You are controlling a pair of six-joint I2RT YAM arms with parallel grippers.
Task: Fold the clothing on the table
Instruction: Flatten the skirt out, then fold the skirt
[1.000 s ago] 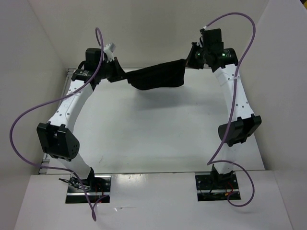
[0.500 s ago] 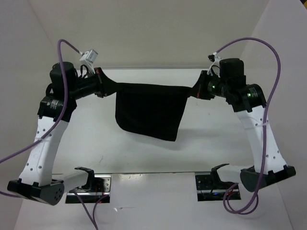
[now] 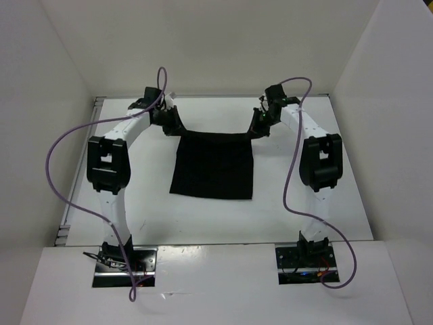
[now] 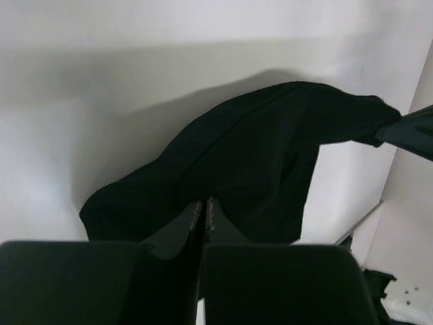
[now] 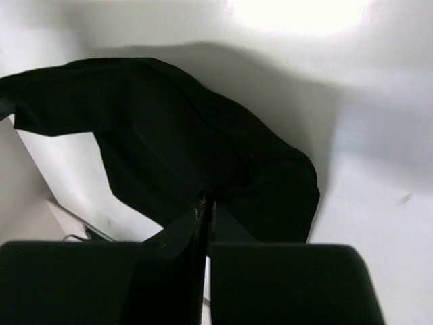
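The black clothing (image 3: pixel 213 164) is spread as a rough rectangle, its far edge held up above the white table (image 3: pixel 162 217), its near edge toward the arm bases. My left gripper (image 3: pixel 177 127) is shut on the clothing's far left corner, and my right gripper (image 3: pixel 254 130) is shut on its far right corner. In the left wrist view the left gripper (image 4: pixel 203 203) pinches the clothing (image 4: pixel 257 149), which stretches away to the right gripper's tip at the frame's right edge. Seen from the right wrist, the right gripper (image 5: pixel 206 202) likewise pinches the clothing (image 5: pixel 176 135).
White walls (image 3: pixel 40 101) enclose the table on the left, back and right. A metal rail (image 3: pixel 74 196) runs along the table's left edge. Purple cables (image 3: pixel 57 162) loop beside both arms. The arm bases (image 3: pixel 125 261) sit at the near edge.
Both arms swung from holding the clothing hanging in the air, forward and down to above the table's far side. The clothing's far edge is still held above the table, stretched between the grippers.
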